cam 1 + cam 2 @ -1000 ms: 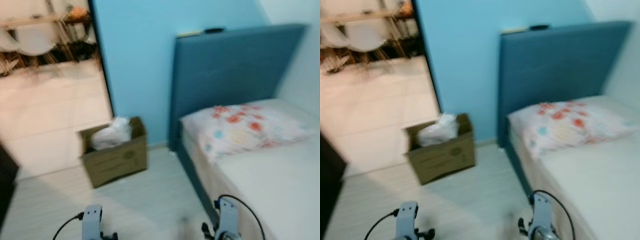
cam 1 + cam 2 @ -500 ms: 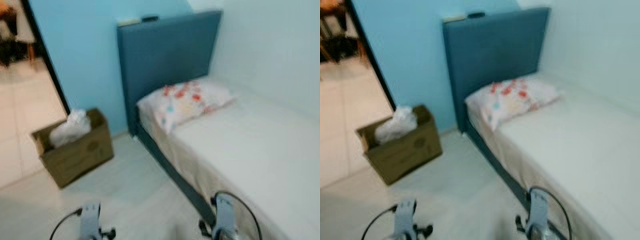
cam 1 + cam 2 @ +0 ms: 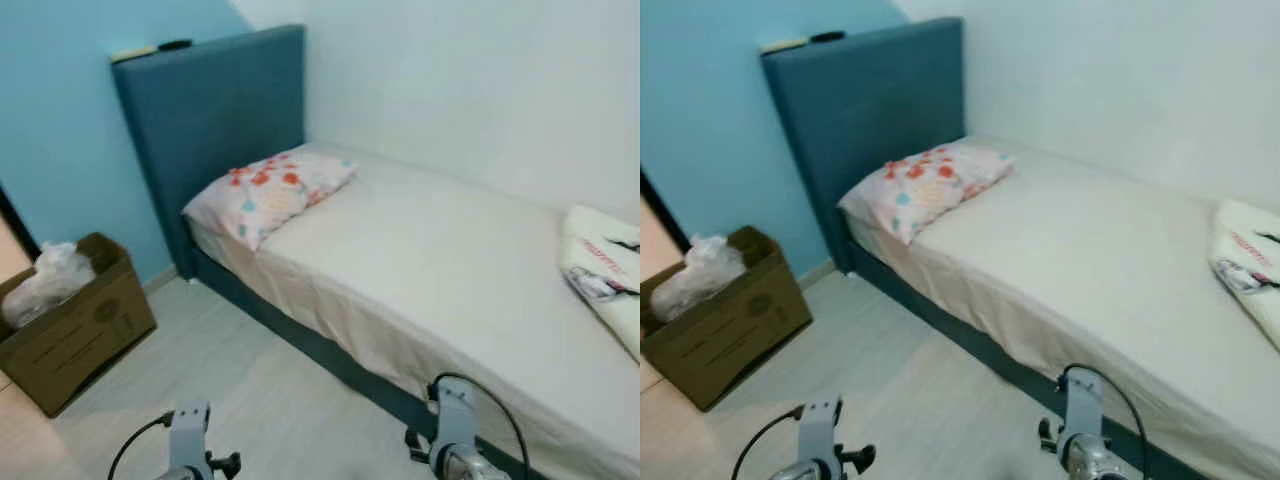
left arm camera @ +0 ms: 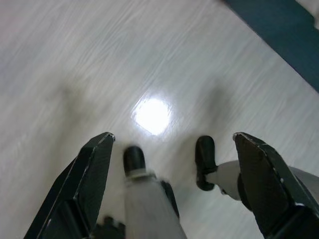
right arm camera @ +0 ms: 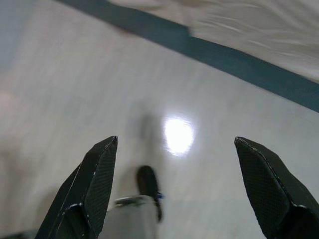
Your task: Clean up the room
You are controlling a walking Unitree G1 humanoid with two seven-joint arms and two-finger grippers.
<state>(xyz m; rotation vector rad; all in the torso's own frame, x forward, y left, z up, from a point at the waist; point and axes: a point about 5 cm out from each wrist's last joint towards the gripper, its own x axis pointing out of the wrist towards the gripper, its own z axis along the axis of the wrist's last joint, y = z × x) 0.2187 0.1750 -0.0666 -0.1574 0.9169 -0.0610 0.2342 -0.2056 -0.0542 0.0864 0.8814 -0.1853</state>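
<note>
Both grippers, left (image 4: 172, 149) and right (image 5: 174, 144), spread wide over pale wood floor (image 4: 75, 59), holding nothing. View swung right within one second: brown cardboard box (image 3: 70, 325) now at left edge, folded white printed cloth (image 3: 605, 270) newly visible on beige-sheeted bed (image 3: 440, 260). Probably next item to tidy.

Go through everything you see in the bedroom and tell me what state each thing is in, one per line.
cardboard box: open, on the floor, white plastic bag inside
pillow: lying flat at the head of the bed
bed: sheet spread smooth
folded cloth: lying on the bed's far end
left gripper: open, holding nothing
right gripper: open, holding nothing
</note>
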